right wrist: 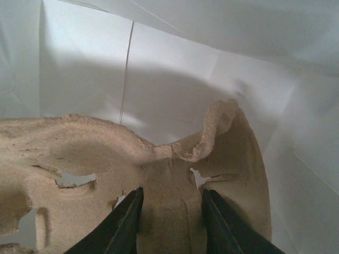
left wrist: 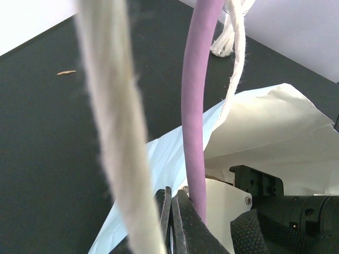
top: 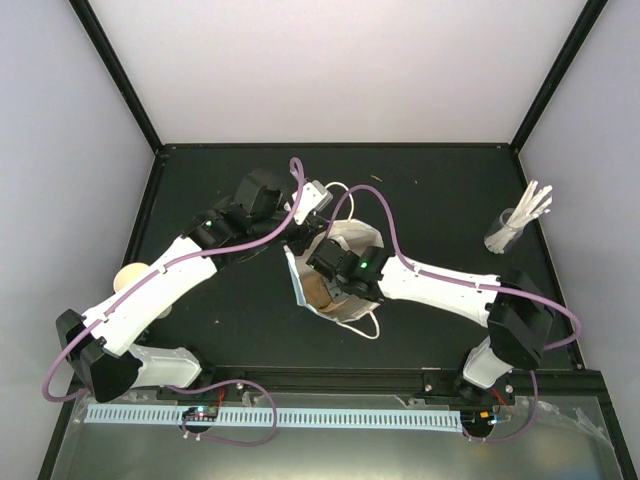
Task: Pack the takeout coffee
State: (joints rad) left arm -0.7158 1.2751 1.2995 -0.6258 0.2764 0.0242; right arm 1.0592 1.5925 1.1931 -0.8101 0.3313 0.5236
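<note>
One cream paper cup (top: 131, 277) stands at the far left of the surface (top: 430, 190), half hidden beneath the left arm and outside the bag. No lid can be made out. Risk: any swing or drop of that arm could knock it over.

Left gripper (top: 313, 196): closed, with nothing visible between the fingertips. The white rope handle (left wrist: 119, 148) runs close past it. Whether the handle is pinched or merely hooked over the gripper cannot be told. Risk: if it slips off, the mouth of the light-blue paper bag (top: 300, 285) could sag onto the right arm working inside.

A purple cable (left wrist: 196, 106) crosses directly in front of the left gripper, just beside the handle. Risk: handle and cable could snag on each other when either arm moves.

Centre: the brown moulded-pulp cup carrier (right wrist: 79, 153) is inside the bag, with white bag walls around it. The right gripper (right wrist: 172, 193) is clamped on the carrier's central ridge. Small tears show in the pulp on both sides of the grip. Risk: a twist or a hard push could split the ridge. A carrier corner could also catch the paper wall and crease or tear it. No cups are visible in the carrier from the right wrist view, so the carrier may be going in unloaded.

Far right: the clear glass of white sticks (top: 510, 228) stands well apart from both grippers. Judged low risk unless the right arm sweeps wide on withdrawal.
</note>
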